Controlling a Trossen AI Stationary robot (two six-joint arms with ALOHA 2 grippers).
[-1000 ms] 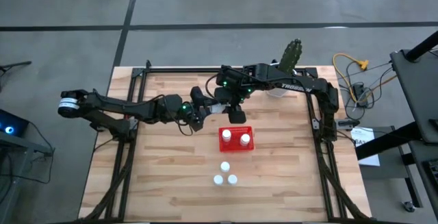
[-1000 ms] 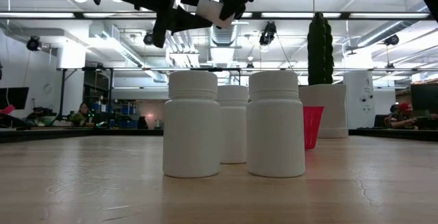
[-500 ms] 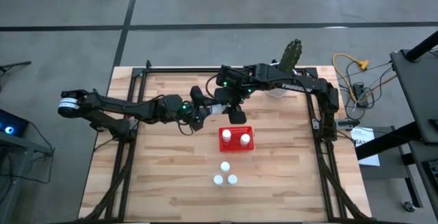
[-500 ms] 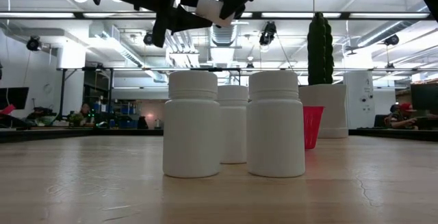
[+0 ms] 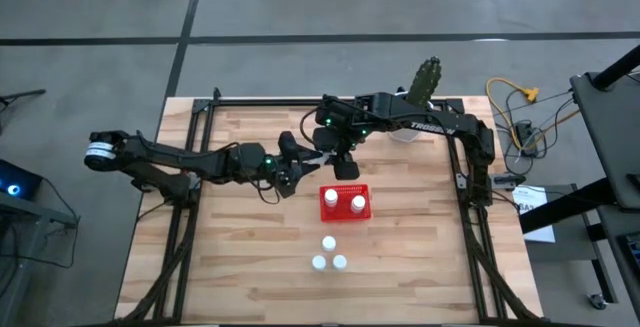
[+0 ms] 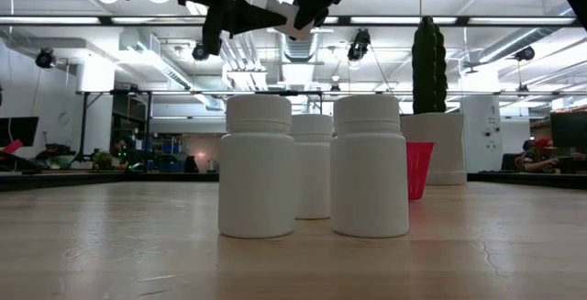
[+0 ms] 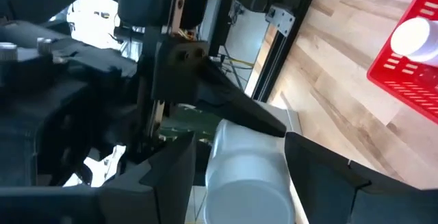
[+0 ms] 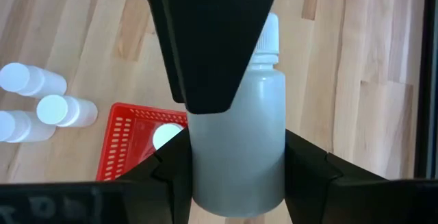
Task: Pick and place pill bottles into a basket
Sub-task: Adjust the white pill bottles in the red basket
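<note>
- Bench (image 5: 240,257): a bare wooden surface. If the held bottle drops here, I judge it would roll away from the basket, because it hangs well above the boards.
- My right end effector (image 8: 236,183): clenched on the held bottle, in the air just behind the basket. If it releases too early, nothing is certain to catch the bottle.
- My left end effector (image 7: 239,176): set around the same bottle from the other side. I cannot tell whether it is clenched or released. If both ends pull at once, the bottle could twist out of line.
- Basket (image 5: 345,203): red and slotted, with two bottles (image 5: 331,197) already standing in it. The free space is narrow, so an off-centre lowering could hit a cap or the rim.
- Held bottle (image 8: 236,148): white, carried on its side between my two end effectors. Its smooth wall looks likely to slip under a light grip.
- Three bottles (image 5: 328,257): upright and close together on the bench in front of the basket. A wide approach could knock over a neighbouring bottle.
</note>
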